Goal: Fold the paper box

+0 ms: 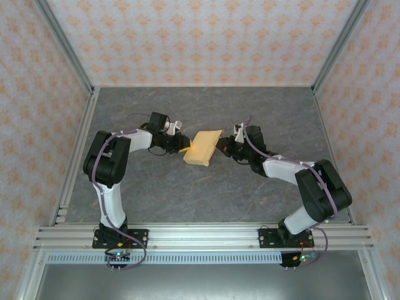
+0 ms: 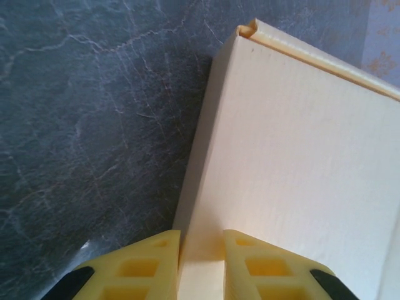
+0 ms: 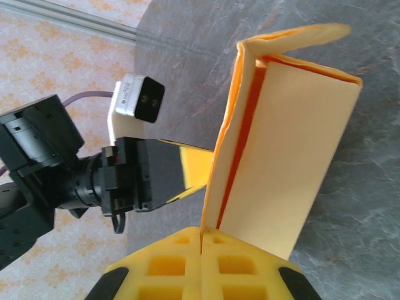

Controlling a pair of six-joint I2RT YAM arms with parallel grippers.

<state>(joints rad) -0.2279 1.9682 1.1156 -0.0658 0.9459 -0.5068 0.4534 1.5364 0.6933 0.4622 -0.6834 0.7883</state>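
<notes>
Paper box [image 2: 294, 169]: right part cut off at the right frame edge, left wrist view.
Left gripper [image 2: 201, 242]: finger bases cropped at the bottom edge.
Right gripper [image 3: 201, 236]: finger bases cropped at the bottom edge.

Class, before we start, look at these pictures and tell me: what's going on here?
Two robot arms are folding a paper box of orange-yellow card. The left gripper pinches one side of it and the right gripper is shut on a thin edge at the opposite side, so the box sits between them over the grey table. It is already box-shaped, but one flap at an end stands open.
</notes>
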